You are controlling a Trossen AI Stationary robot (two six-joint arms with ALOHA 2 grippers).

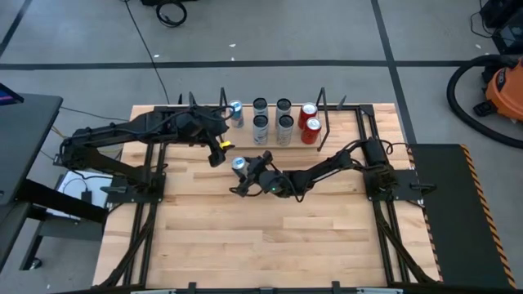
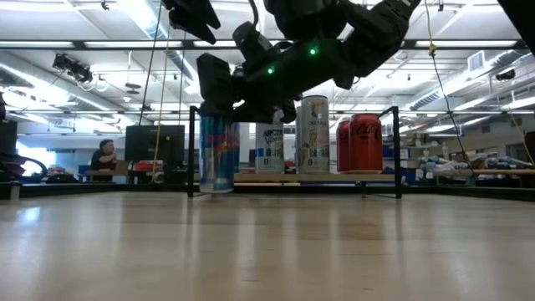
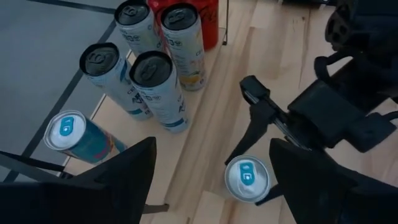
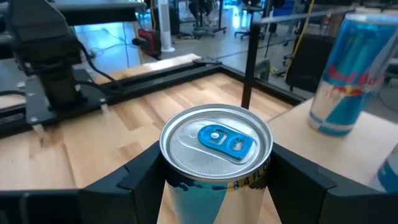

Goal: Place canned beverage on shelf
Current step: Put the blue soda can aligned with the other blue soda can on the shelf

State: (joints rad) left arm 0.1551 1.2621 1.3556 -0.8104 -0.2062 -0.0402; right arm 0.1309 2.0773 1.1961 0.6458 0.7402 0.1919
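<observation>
Butcher-block table (image 1: 270,237) carrying a low wooden shelf (image 1: 327,137); on the shelf, a blue can (image 1: 236,113), four pale cans (image 1: 272,120), two red cans (image 1: 310,123)

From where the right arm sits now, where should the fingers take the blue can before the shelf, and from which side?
Grip the blue can on its straight cylindrical wall just under the rim, coming level from the table side, away from the shelf. It is held upright between the right gripper's fingers, so both flanks are taken. The right gripper already brackets it that way, probably fine as is.

Seven cans (image 1: 283,121) on the shelf (image 1: 326,143), one can (image 1: 239,165) before it.
</observation>
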